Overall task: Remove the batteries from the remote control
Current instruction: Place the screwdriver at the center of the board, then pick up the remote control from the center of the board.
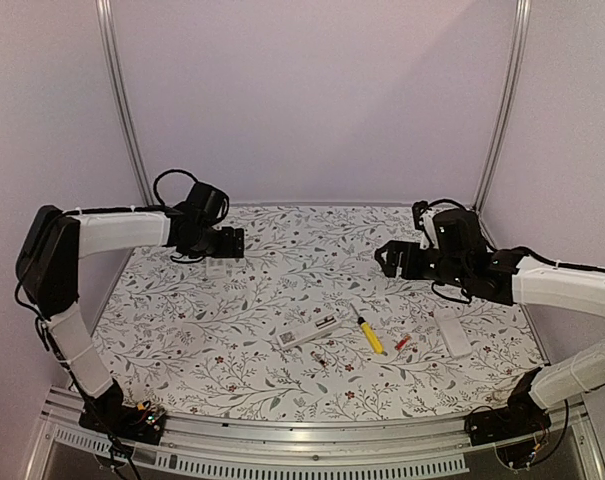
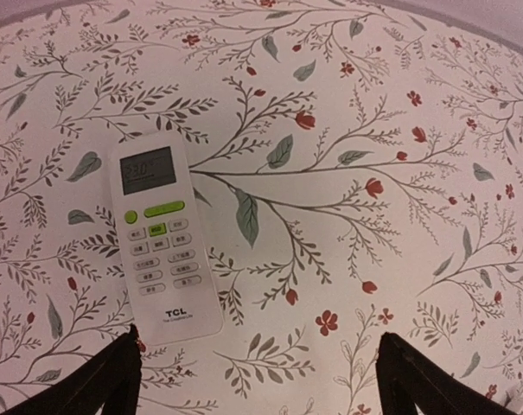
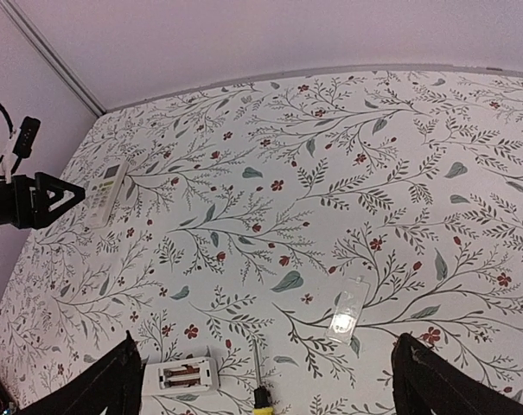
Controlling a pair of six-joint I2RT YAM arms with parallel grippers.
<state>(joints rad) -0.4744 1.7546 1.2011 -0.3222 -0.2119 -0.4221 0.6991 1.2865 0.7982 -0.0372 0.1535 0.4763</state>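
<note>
White cloth [image 1: 282, 260] printed with grey sprigs and small red flowers covers the table, with plain lilac walls [image 1: 312, 90] on three sides, two metal posts [image 1: 122, 110] at the back corners and a slotted rail [image 1: 312, 440] along the near edge. Two remotes show. A face-up remote [image 2: 162, 233] with green buttons lies near the back left, under the left gripper [image 1: 230, 243]. An open-backed remote [image 1: 307, 333] lies face down toward the front middle; whether cells sit in its compartment cannot be told. One yellow-handled screwdriver [image 1: 367, 332] lies just right of it. Two loose batteries can be made out: a red-orange battery [image 1: 403, 343] right of the screwdriver, and a darker battery [image 1: 320, 358] just in front of the open-backed remote. One white slab [image 1: 452, 330] rests near the right edge, and one small translucent piece [image 3: 347, 311] lies on the cloth in the right wrist view. The left gripper's fingers [image 2: 114, 380] are spread wide with nothing between them, above the cloth. The right gripper [image 1: 387, 260] hangs over the right middle, its fingers [image 3: 451, 380] likewise wide apart and holding nothing. Bare cloth stretches between the two grippers and back to the rear wall, while the front middle is the crowded part.
</note>
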